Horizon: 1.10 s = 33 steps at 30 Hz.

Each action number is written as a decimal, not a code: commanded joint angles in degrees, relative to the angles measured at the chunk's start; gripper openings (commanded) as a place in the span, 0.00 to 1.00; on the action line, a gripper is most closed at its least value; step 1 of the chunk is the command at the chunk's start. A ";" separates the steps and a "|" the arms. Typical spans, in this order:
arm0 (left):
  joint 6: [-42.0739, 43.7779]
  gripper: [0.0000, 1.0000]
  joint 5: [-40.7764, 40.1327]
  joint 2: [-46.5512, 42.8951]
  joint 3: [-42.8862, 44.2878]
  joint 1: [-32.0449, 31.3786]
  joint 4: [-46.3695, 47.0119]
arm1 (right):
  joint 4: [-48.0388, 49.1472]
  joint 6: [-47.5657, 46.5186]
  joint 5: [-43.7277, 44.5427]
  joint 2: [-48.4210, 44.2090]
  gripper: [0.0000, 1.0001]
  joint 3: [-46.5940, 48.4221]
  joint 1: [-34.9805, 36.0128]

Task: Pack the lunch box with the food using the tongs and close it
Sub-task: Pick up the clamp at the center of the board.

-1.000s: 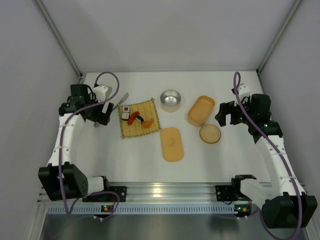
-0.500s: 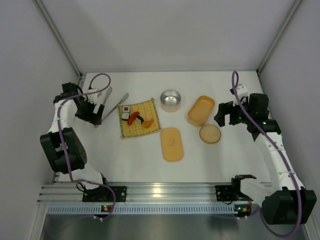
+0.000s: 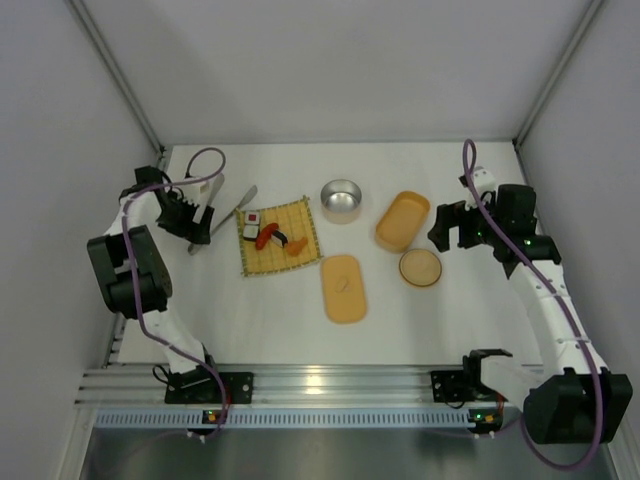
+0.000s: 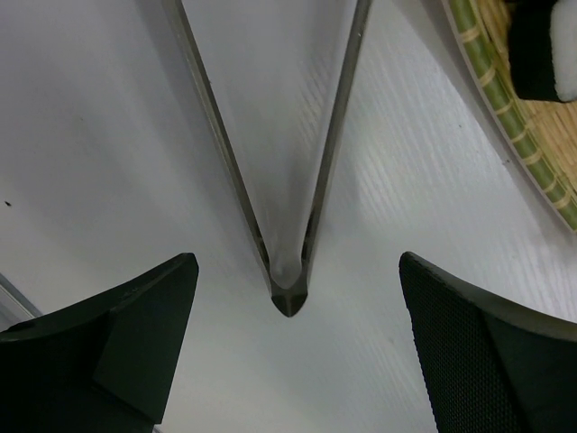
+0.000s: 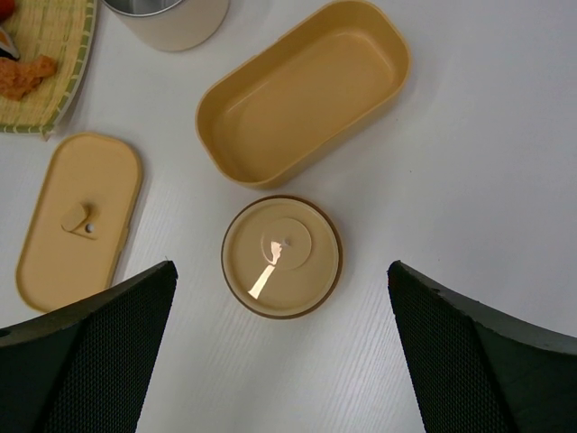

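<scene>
Top external view: the tongs (image 3: 232, 208) lie flat on the table just left of the woven mat (image 3: 262, 262), their long axis slanting from a joined end at the near left up to two tips spread at the far right, toward the mat's far-left corner. The left gripper (image 3: 190, 225) hangs over that joined end, so the left arm is plainly the nearer one. The food (image 3: 270, 236) sits on the mat. The lunch box (image 3: 402, 221) stands open well to the right of the mat, past the steel bowl (image 3: 340, 198), its flat lid (image 3: 343, 288) lies off the mat's near-right corner, and the right gripper (image 3: 445, 228) hovers beyond the box, on the side away from the mat. Left wrist view: the left gripper (image 4: 295, 262) is spread wide and holds nothing. The joined end of the tongs (image 4: 288, 284) lies centred between the dark fingers (image 4: 135, 334), apart from both, with the two arms running straight ahead and the mat's edge (image 4: 505, 99) off to the right. A close here would likely pinch the tongs at the hinge, so the grasp probably wants to sit further along the arms. Right wrist view: the right gripper (image 5: 279, 271) is also fully open and empty above a round tan lid (image 5: 281, 257). The lunch box (image 5: 306, 90) lies empty just beyond it, and the oblong lid (image 5: 81, 216) lies nearer the mat (image 5: 45, 45).
</scene>
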 commanded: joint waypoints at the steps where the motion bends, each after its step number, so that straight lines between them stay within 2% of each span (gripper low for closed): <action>1: 0.13 0.98 1.54 2.45 2.27 -0.57 5.98 | -0.13 -0.27 -0.48 1.00 0.99 3.11 0.59; 4: 0.75 0.98 0.57 4.39 3.67 -1.28 7.04 | -0.66 -0.45 -0.13 1.27 0.99 3.46 0.59; 7: 2.50 0.98 2.41 10.52 10.34 -1.28 0.55 | -0.48 -0.62 0.57 0.83 0.99 3.11 0.59; 10: 1.89 0.95 2.50 13.44 14.05 -1.80 -0.87 | -0.13 -0.80 0.92 1.01 0.99 2.58 0.50; 17: 0.49 0.92 0.66 16.61 13.44 -5.14 2.99 | 0.31 -1.06 1.28 2.76 0.99 2.67 0.50; 27: -2.15 0.90 1.62 19.25 13.08 -6.47 5.81 | 0.75 -1.41 1.54 3.38 0.99 2.14 0.41; 30: -2.15 0.87 1.36 19.95 13.43 -6.55 5.63 | 0.66 -1.33 1.54 3.64 0.99 2.49 0.41; 33: -2.15 0.76 0.31 20.21 13.26 -6.47 5.37 | 0.57 -1.42 1.45 3.82 0.99 2.67 0.41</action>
